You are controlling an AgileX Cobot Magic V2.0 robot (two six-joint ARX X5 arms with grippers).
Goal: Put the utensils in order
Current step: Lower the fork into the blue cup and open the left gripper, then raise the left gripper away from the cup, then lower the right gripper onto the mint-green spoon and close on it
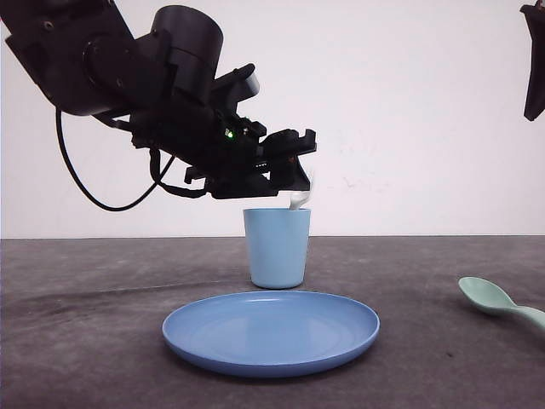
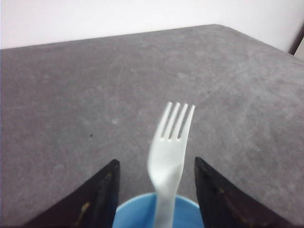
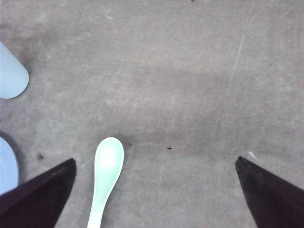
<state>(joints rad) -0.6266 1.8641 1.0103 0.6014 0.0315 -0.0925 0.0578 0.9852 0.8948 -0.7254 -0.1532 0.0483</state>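
Grey tabletop (image 1: pixel 85 341), white wall. We judge the fork (image 2: pixel 169 147) light, stiff, slick; it stands in the cup (image 1: pixel 277 247), mid-frame. Left gripper (image 2: pixel 156 190) fingers spread, not touching it. Spoon (image 3: pixel 105 175) lies lower left between the wide-open right gripper (image 3: pixel 156 190) fingers; take its handle.

A plain white wall (image 1: pixel 409 102) runs behind the bench (image 1: pixel 85 341), bare and evenly lit. The bench top is a dark grey, matte surface marked with faint pale scratches and a few small dark specks (image 3: pixel 168 148). Soft shadows lie across it in broad bands. At one far corner (image 2: pixel 298 45) a dark strip meets the wall, perhaps an edge or gap, too blurred to tell.
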